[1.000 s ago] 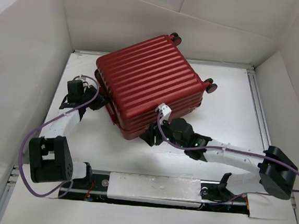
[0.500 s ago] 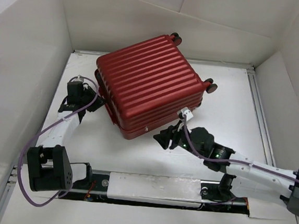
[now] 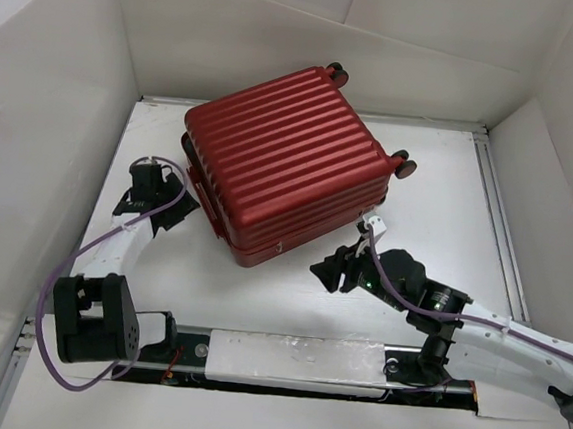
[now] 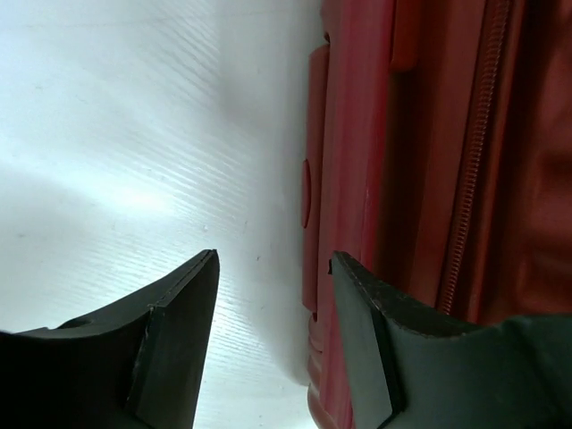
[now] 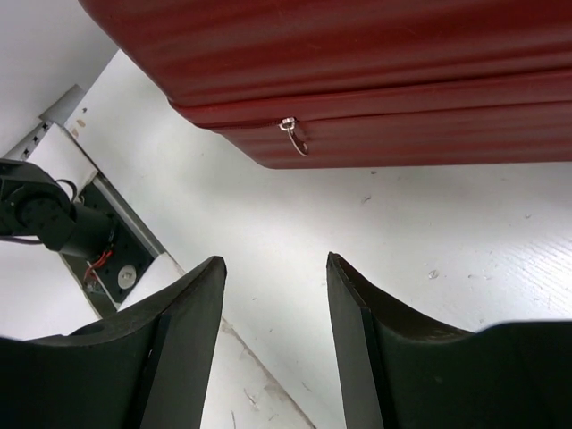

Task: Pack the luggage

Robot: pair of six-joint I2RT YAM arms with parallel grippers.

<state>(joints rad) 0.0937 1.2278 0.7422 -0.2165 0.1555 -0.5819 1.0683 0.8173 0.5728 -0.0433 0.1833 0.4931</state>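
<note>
left end effector point(image 4: 274, 261): dark fingers spread, nothing held between them
luggage point(image 4: 429, 170): red side with zipper, close beside the right finger
bench point(image 4: 125, 134): white, finely ridged

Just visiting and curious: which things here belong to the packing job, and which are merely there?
Belong to the job:
suitcase, closed, lying on the table
left fingers and right fingers, both pairs open and empty

Merely there:
table
white walls
purple cables
</note>
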